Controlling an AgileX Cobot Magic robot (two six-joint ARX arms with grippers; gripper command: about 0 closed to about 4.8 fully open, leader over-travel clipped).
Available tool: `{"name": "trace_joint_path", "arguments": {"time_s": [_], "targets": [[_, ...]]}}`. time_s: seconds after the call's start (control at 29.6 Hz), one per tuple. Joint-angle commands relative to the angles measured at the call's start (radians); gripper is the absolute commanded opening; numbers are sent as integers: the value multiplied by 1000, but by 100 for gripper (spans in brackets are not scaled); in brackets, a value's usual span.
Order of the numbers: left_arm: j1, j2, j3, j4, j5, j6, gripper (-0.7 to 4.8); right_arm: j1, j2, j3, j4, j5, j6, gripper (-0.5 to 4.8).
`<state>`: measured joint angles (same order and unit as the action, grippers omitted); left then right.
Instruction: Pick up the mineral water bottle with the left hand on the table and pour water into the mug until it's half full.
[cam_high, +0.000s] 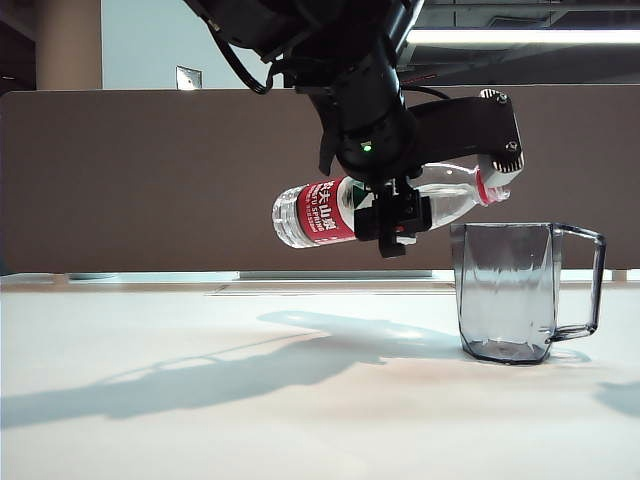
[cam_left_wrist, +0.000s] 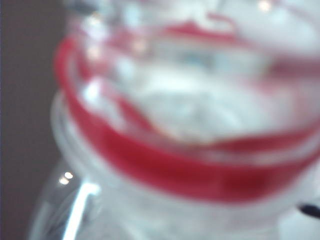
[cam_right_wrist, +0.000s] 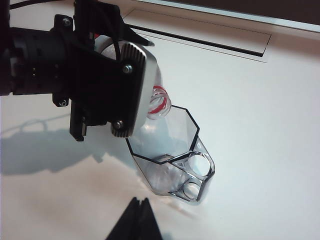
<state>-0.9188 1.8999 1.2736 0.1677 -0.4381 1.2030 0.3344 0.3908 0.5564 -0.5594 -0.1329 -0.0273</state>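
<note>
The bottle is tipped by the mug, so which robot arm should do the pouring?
The left arm, probably. Its left gripper already holds the mineral water bottle tilted with its mouth at the mug rim. The right gripper is shut and apart.

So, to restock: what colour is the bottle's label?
Red with white lettering, clearest in the exterior view.

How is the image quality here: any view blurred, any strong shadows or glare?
Left wrist view: badly out of focus, filled by the mineral water bottle held in the left gripper. Exterior view: sharp, backlit, long dark arm shadows on the table. Right wrist view: sharp; mug shows bright glints; right gripper tips dark at the frame edge.
</note>
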Motion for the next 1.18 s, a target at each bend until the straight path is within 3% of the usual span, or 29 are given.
{"name": "trace_joint_path", "arguments": {"time_s": [0.03,1.18], "targets": [[-1,-8,13,60,-11,20,276,0,-1,8,16,-4,-5,-2],[1,-8,17,58,-37,64,274,0,-1,8,16,-4,-5,-2]]}}
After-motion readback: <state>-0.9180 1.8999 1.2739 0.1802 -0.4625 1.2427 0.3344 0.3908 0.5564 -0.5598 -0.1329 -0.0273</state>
